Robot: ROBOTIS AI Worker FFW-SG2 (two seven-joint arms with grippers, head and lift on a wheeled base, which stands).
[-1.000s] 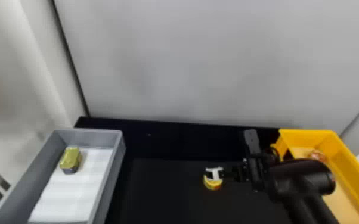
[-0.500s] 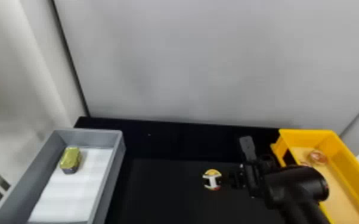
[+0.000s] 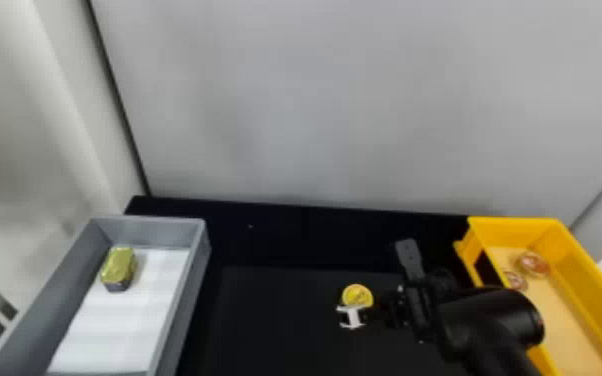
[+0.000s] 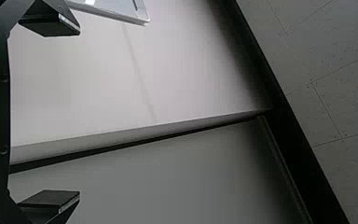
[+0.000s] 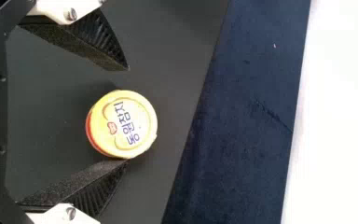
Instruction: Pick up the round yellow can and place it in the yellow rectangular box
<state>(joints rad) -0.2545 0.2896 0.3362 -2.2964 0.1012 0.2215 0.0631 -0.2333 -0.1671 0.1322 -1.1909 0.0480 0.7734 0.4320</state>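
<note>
The round yellow can stood on the black table, well in from its far edge, outside the yellow rectangular plastic box. The black right gripper was spread wide astride it, ungripped (one fingertip lay very near the rim). The black left gripper stood wide open and empty.

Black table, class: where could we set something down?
A broad bare patch lies between the grey tray and the round yellow can; another lies between the can and the wall. Crowded: around the can, between the fingers of the right end effector.
</note>
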